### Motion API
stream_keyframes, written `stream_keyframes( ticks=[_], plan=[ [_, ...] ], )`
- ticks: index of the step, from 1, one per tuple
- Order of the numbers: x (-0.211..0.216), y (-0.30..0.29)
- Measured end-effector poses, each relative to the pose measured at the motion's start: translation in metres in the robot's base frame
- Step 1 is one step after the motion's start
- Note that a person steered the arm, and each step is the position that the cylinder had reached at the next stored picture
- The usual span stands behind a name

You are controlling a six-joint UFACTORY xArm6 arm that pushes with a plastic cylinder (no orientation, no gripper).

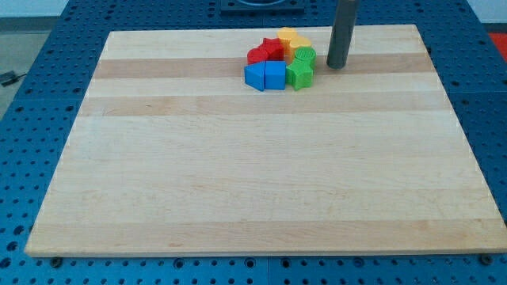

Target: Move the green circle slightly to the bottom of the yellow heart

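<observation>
The green circle (306,55) sits in the cluster at the frame's upper middle, touching the yellow heart (292,39); my tip (336,67) stands just right of it. I have no jaws, only a rod, so I judge a short, slow nudge from above best, sparing the green block (299,74).

Item: end tool of the arm, a single straight rod (341,32). Form: plain cylinder of even thickness along the visible length, cut off by the view's top edge. Colour: dark grey, close to charcoal, with a matt finish; a paler band of reflected light is seen down one side. My tip (336,67) is shown as a blunt, flat end. Markings, screws and cables cannot be made out on the visible part.
</observation>
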State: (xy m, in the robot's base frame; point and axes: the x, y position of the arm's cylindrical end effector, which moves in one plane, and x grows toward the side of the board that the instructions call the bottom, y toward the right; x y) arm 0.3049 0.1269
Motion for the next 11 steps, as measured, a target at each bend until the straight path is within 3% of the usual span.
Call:
stream_keyframes(
  ticks=[2,5,11],
  plan=[
    [0.024,0.000],
    [0.021,0.001],
    [-0.037,0.006]
  ],
)
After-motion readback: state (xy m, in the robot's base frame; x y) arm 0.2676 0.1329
